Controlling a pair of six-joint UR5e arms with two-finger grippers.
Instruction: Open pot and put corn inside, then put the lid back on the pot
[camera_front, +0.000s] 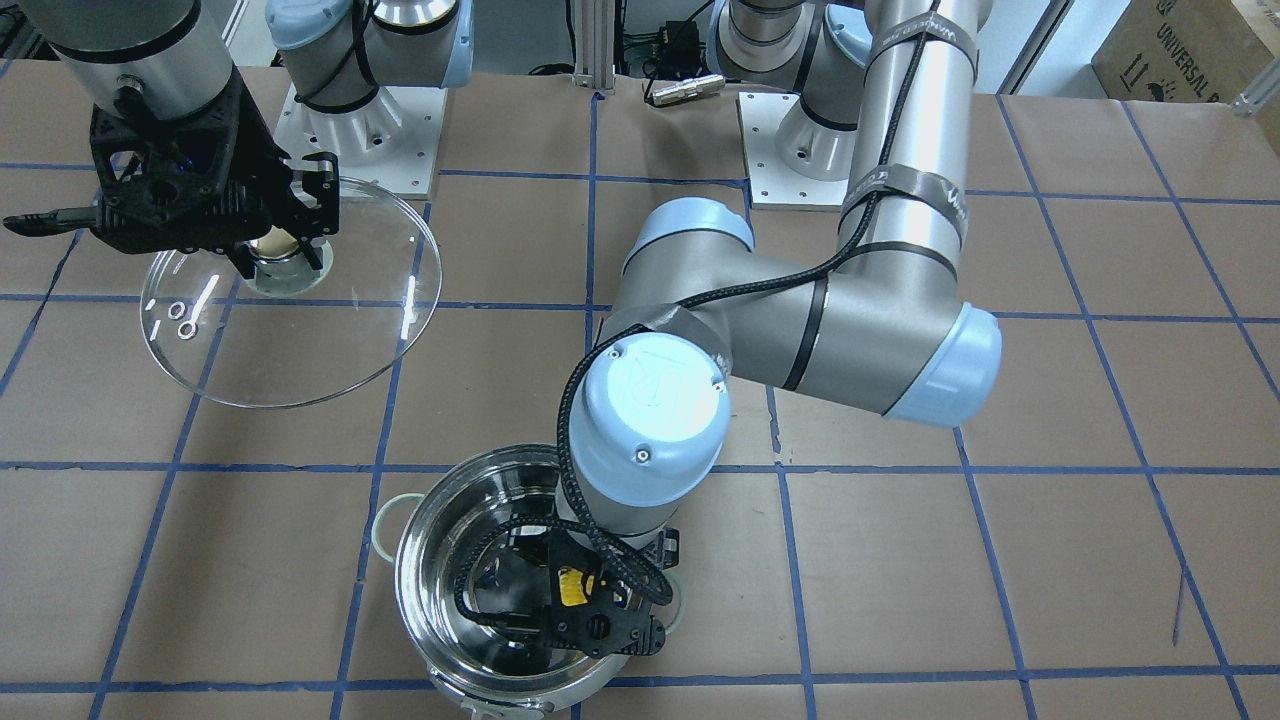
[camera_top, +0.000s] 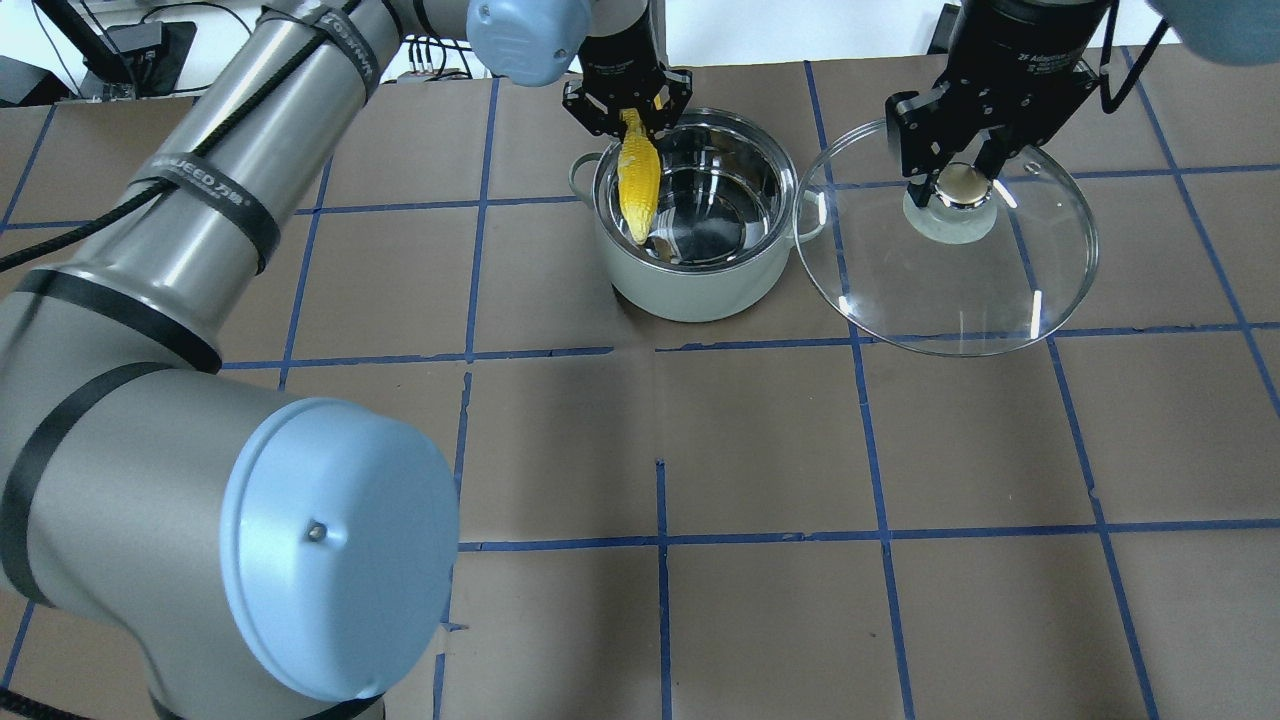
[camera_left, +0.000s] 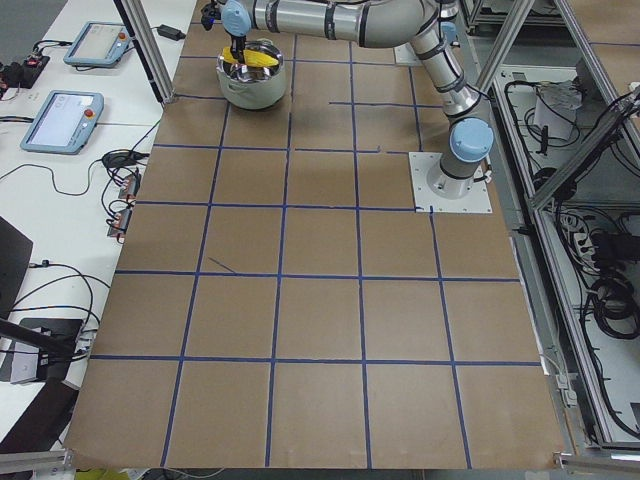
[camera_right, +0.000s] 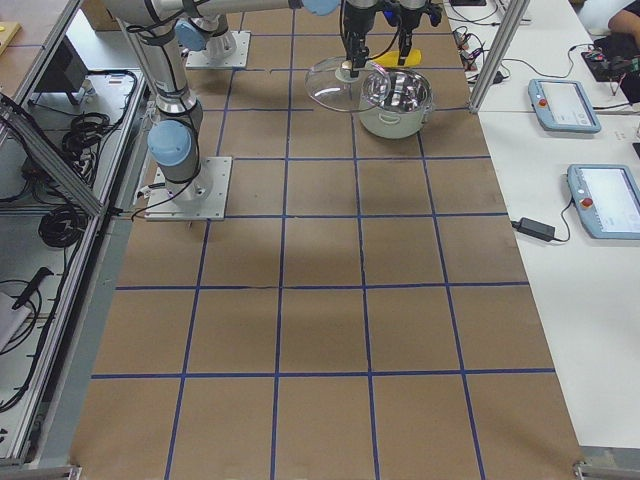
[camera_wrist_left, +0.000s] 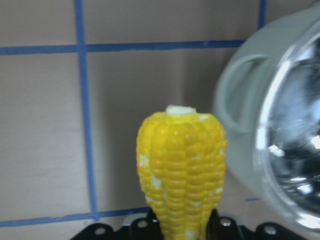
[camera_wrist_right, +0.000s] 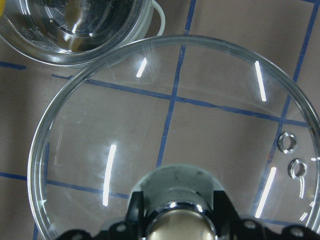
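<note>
Brown paper (camera_top: 560, 450) gridded with blue tape (camera_top: 661, 500) covered the bench (camera_top: 1000, 620), where we saw the pot (camera_top: 700, 285) standing uncovered. Beside it our right claw (camera_top: 955, 172), clamped tight on the knob (camera_top: 962, 184), held the glass lid (camera_top: 960, 300). Our left claw (camera_top: 632, 116) gripped the corn (camera_top: 638, 185), its pointed end hanging down over the pot's rim.

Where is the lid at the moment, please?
In the overhead view, the lid is just right of the open pot, gripped at its knob by the right gripper.
</note>
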